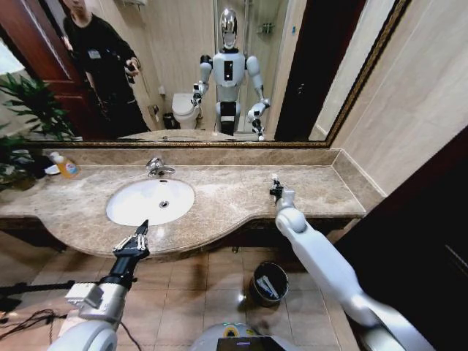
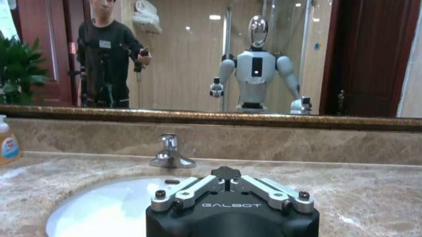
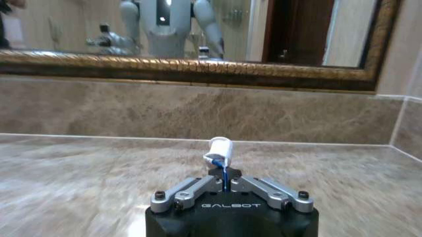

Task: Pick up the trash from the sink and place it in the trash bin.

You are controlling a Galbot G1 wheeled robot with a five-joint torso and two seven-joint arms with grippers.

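Now, right pincer [image 3: 225, 181]: a small white tube [image 3: 219, 150] is being gripped above the marble worktop [image 1: 234, 197].
Left pincer [image 1: 132, 240]: is being held clenched by the oval sink [image 1: 139, 208].

both arms reach forward; right end effector [image 3: 225, 183] clamped, left end effector [image 2: 226, 180] closed.

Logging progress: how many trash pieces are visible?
2: a white tube in the right end effector above the counter; a pale piece in the trash bin, maybe hiding others.

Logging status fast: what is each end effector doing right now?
Left end effector: shut, holding nothing, at the sink's front rim.
Right end effector: shut on a small white tube, above the counter.
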